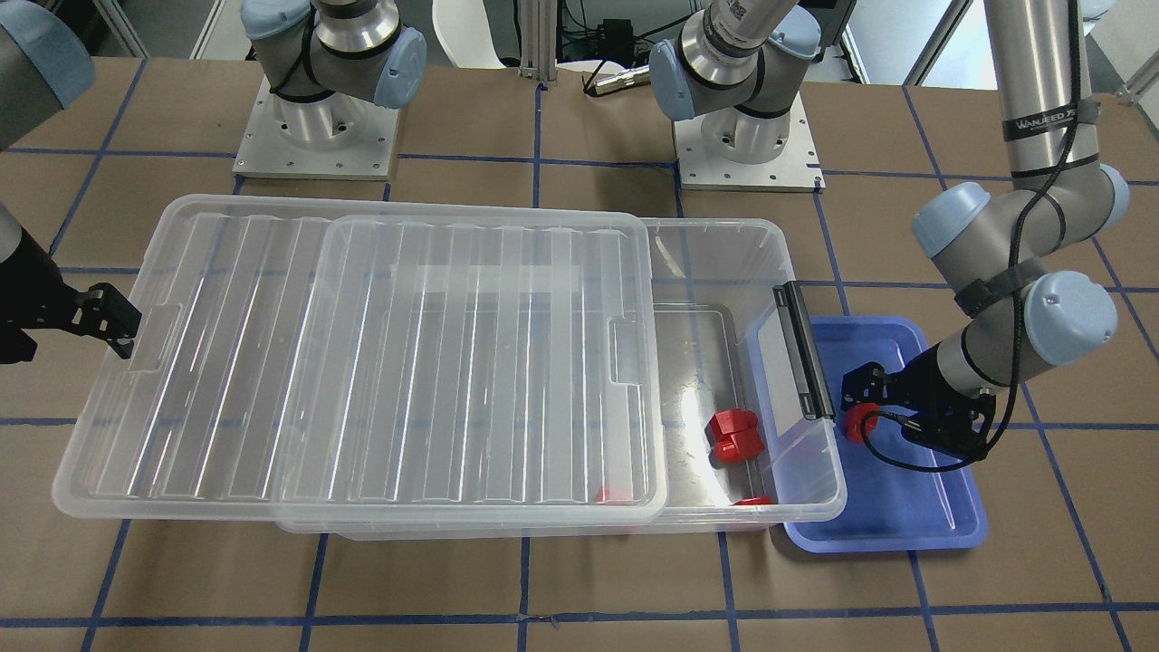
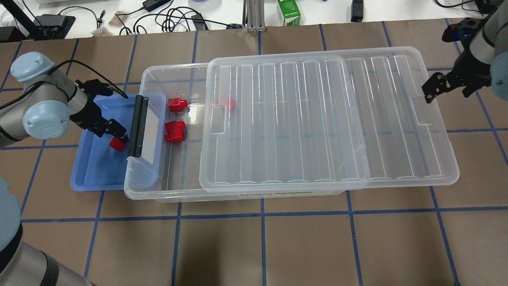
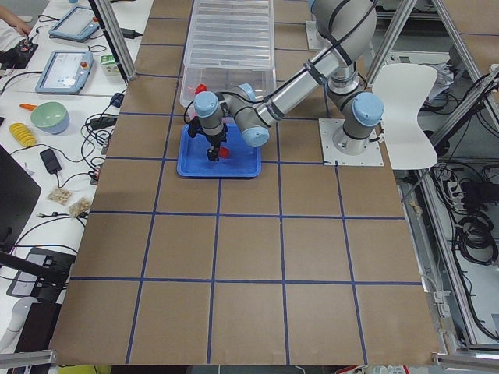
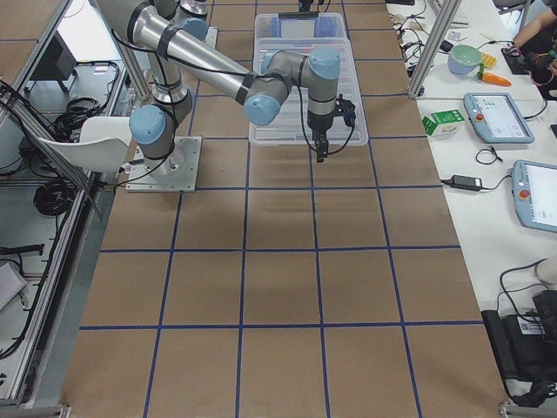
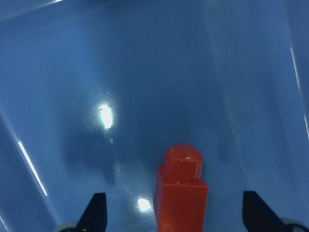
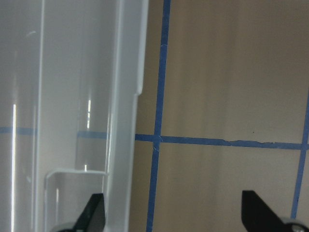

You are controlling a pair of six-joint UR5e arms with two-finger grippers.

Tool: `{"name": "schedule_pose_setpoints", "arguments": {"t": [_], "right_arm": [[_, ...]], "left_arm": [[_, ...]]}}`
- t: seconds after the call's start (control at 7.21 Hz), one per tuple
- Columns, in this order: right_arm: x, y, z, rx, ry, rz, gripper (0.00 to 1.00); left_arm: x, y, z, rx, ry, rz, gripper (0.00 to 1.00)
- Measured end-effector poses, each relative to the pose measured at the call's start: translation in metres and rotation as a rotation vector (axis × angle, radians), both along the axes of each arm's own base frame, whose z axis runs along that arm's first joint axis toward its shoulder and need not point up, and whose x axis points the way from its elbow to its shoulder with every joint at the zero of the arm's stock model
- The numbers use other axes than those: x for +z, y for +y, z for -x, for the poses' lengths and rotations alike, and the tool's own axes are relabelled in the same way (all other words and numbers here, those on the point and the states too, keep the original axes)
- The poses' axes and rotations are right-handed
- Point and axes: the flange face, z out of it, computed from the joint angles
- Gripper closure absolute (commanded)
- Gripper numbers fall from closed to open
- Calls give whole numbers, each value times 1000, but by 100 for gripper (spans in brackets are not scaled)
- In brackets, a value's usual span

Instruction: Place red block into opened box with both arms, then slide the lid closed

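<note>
Red block (image 5: 181, 193) sits w/in spread left gripper (image 5: 176, 205), seemingly touching neither side.

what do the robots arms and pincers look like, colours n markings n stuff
The left arm and right arm are silver-grey tubes with rounded light blue joint caps. The left arm has a black band with white lettering and a thin black cable held by black straps. The left pincer and right pincer are black, with two short fingers each.

Through the lid (image 2: 317, 119) you get only a red blur (image 2: 228, 104), its shape unreadable. The left wrist view's bottom edge cuts the red block (image 5: 181, 193) short and hides the left gripper (image 5: 174, 205) except its fingertips (image 5: 96, 212).
</note>
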Motion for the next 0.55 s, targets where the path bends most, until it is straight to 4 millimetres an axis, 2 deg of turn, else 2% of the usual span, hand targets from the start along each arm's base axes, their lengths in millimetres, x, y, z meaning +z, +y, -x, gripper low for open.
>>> {"name": "schedule_pose_setpoints", "arguments": {"t": [0.28, 0.42, 0.55], "right_arm": [[0, 2, 10, -10, 2, 0, 0], [1, 2, 13, -13, 4, 1, 0], [1, 2, 14, -14, 5, 1, 0]], "left_arm": [[-9, 0, 0, 1, 6, -12, 92], [-12, 0, 0, 3, 8, -17, 100], [-14, -1, 0, 6, 10, -20, 100]]}}
